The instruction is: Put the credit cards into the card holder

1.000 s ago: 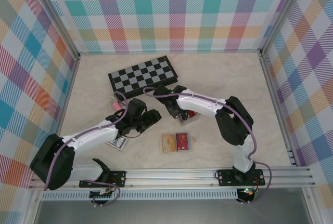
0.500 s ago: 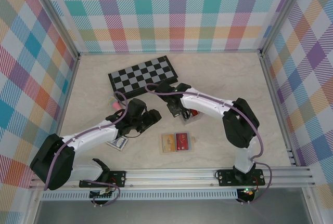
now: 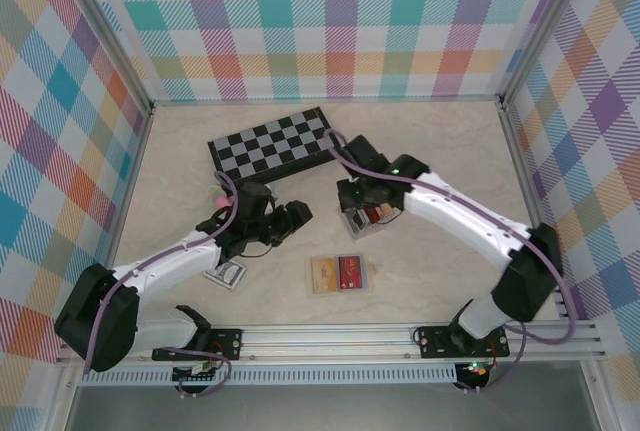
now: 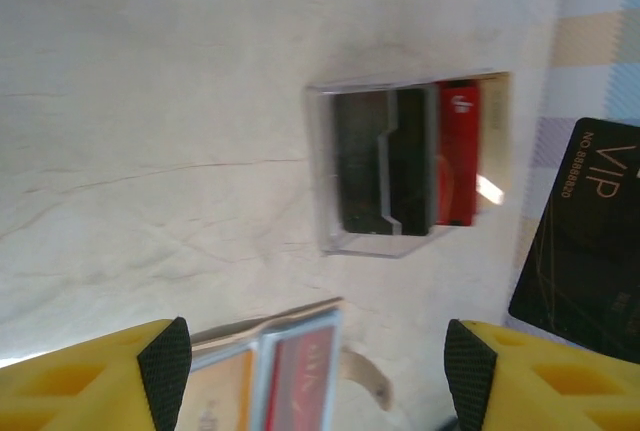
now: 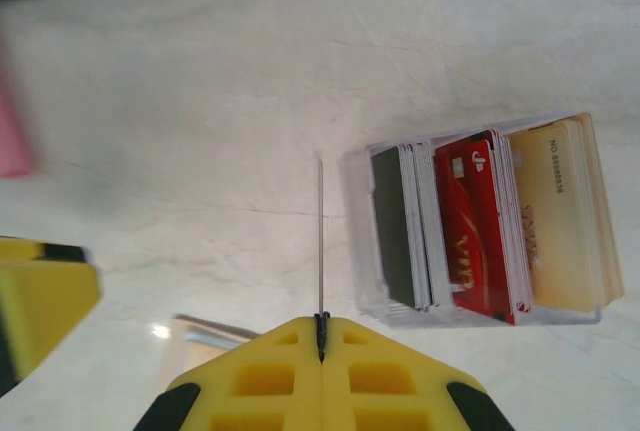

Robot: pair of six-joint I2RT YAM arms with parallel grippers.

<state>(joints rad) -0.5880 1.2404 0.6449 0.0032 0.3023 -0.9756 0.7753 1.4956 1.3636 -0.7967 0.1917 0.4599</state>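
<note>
- The left pincer [image 4: 317, 356] hangs over the counter [image 4: 150, 151] by the open wallet [image 3: 338, 273], jaws spread wide and holding nothing (waiting to take the black card, by my reading).
- The right pincer [image 5: 322, 336] is pressed together on a black card [image 4: 585, 241], held on edge.
- The clear box the cards are taken from stands just beside that card, to its right in the right wrist view and not touching it. A red card [image 5: 478, 221] is among those in it, and its cards run parallel to the held card's long edge.
- The right arm is the nearer. I judge the next move to be bringing the card to the left pincer, for it to take hold of.
</note>
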